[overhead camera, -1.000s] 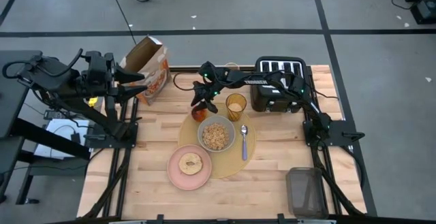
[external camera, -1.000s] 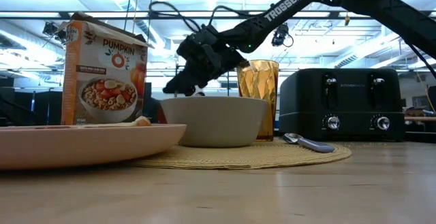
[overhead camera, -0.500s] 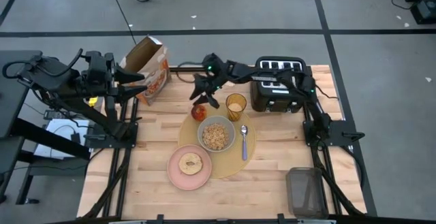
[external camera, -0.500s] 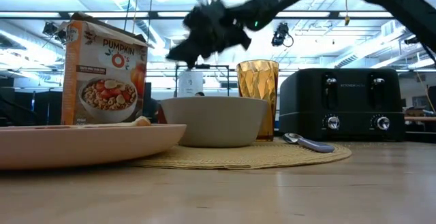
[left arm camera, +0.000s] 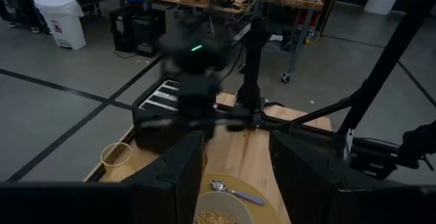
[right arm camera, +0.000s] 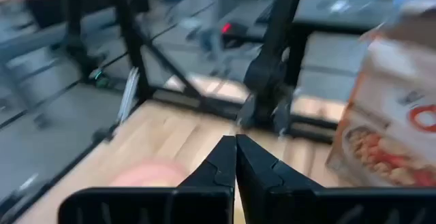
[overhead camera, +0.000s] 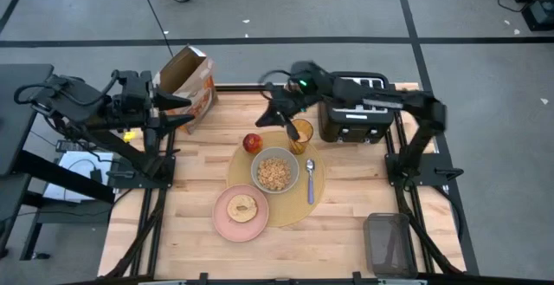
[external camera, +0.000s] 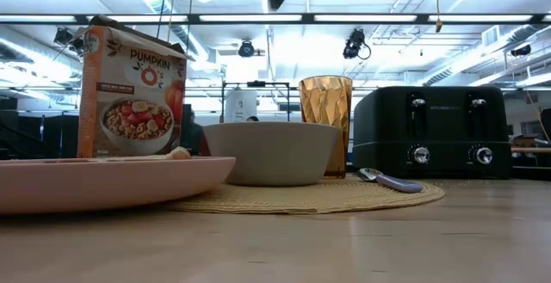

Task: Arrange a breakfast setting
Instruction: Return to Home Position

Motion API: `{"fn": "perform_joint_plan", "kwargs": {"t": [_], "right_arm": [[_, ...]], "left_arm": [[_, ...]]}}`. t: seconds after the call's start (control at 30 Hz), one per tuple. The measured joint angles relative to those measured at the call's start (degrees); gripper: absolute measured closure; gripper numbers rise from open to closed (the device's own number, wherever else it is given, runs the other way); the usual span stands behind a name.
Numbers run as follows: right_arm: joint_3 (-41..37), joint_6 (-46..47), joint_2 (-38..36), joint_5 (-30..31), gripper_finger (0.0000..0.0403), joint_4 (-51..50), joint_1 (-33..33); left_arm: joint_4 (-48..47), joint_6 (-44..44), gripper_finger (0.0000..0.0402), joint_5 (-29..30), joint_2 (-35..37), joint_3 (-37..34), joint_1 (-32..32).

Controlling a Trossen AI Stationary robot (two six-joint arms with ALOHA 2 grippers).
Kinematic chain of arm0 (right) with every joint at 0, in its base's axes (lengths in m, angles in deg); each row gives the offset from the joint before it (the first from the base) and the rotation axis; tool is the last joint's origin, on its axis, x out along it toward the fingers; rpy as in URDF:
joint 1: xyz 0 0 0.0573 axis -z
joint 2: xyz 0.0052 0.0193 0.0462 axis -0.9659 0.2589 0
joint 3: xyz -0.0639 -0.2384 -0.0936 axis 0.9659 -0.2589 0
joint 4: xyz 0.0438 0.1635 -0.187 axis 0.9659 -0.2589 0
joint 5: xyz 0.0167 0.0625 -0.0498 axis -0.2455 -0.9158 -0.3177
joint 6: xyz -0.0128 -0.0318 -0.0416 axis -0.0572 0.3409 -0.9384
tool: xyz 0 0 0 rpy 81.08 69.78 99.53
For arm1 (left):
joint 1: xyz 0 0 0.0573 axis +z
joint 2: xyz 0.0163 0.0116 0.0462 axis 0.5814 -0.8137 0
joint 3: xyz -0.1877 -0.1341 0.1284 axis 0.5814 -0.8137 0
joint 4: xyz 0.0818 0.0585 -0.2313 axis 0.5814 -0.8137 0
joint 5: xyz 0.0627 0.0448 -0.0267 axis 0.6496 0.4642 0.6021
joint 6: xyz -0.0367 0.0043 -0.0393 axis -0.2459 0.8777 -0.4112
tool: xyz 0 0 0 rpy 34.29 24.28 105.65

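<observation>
You have the right gripper [right arm camera: 236, 141] pressed together, empty, high near the amber tumbler [overhead camera: 300, 132]; red apple [overhead camera: 252, 142] just beside the grey bowl [overhead camera: 255, 175]; left gripper [left arm camera: 237, 149] spread by the cereal box [overhead camera: 192, 81].

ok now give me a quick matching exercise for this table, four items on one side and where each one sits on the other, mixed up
Things:
1 red apple
2 blue-handled spoon
3 bagel half
4 amber tumbler

Places:
a on the pink plate
b close beside the black toaster
c on the grey bowl's side toward the orange cereal box
d lying flat on the round tan placemat

Pairs: 1-c, 2-d, 3-a, 4-b
</observation>
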Motion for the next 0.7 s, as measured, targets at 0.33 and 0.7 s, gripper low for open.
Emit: {"fn": "perform_joint_plan", "kwargs": {"t": [0.33, 0.7], "right_arm": [[-28.9, 13.9, -27.2, 24.2, 0.0391, 20.7, -15.1], [-43.2, 17.6, -47.4, 30.8, 0.0365, 20.2, -20.3]], "left_arm": [[2.7, 2.3, 0.0226, -0.3, -1.3, -3.2, 0.8], [21.6, 4.2, 0.0257, -6.4, -1.0, -23.1, 8.5]]}}
